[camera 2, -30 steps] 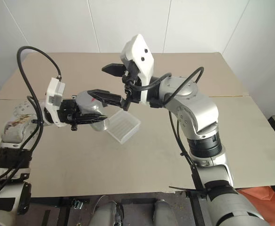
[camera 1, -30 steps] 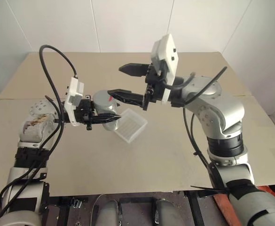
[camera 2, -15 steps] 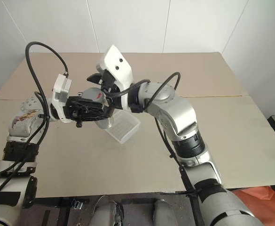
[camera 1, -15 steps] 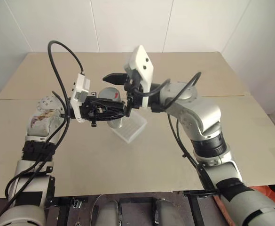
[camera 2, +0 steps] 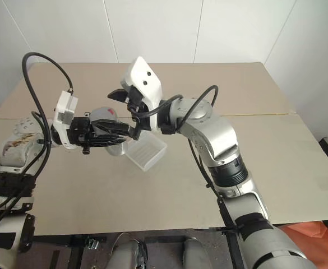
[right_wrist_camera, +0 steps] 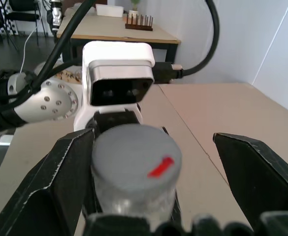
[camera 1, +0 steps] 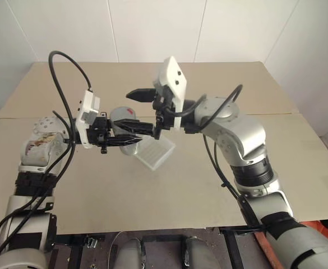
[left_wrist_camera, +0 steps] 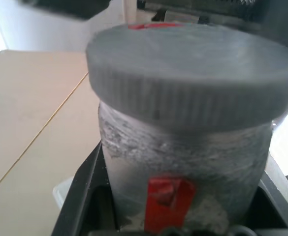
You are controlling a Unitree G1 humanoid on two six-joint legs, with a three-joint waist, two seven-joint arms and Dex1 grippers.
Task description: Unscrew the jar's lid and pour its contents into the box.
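My left gripper point(camera 1: 121, 138) is shut on the body of the silver-grey jar point(left_wrist_camera: 183, 147), which it holds above the table. The jar has a red mark point(left_wrist_camera: 166, 194) on its side. Its ribbed grey lid point(left_wrist_camera: 193, 69) is on and bears its own red mark point(right_wrist_camera: 159, 167). My right gripper point(camera 1: 138, 110) is open. One of its black fingers point(right_wrist_camera: 50, 187) stands on each side of the lid, with gaps between them and it. The clear ribbed box point(camera 1: 157, 152) lies on the table just beneath and to the right of the jar. The contents are hidden inside the shut jar.
The beige table point(camera 1: 208, 185) has a seam running across it and bare surface on all sides of the box. White walls stand behind it. A black cable point(camera 1: 63, 73) loops above my left arm.
My right gripper has moved in toward the jar, so its open fingers now flank the lid. My left gripper holds the jar as before.
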